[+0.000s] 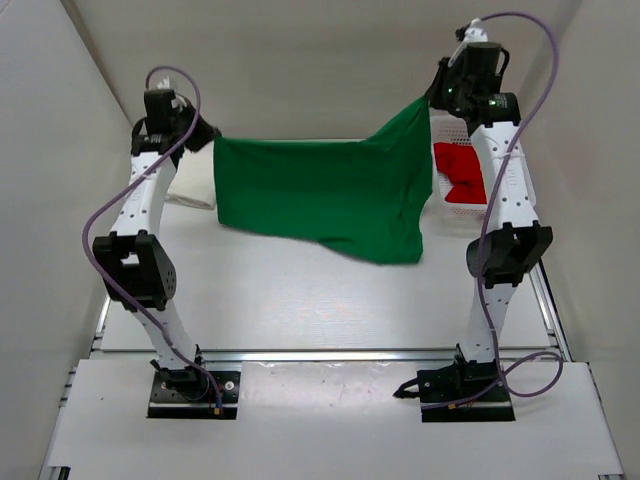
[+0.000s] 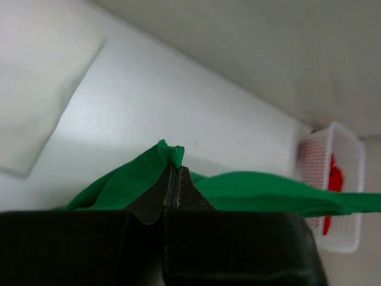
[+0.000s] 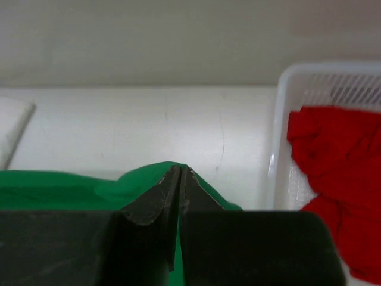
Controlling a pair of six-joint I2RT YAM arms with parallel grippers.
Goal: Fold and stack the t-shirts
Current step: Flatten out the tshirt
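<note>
The green shirt (image 1: 320,200) is held up over the surface (image 1: 300,310), one top corner pinched in the closed left fingers (image 2: 156,201), the other in the right fingers (image 3: 162,193). It is judged light, limp and sag-prone, best gripped at corners. The white surface is walled in; a red shirt (image 1: 458,172) is seen in the basket (image 1: 448,130)

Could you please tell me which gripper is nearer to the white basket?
Right. The right gripper holds a corner of the green t-shirt close beside the basket; the left gripper holds the other corner, across the table from it.
</note>
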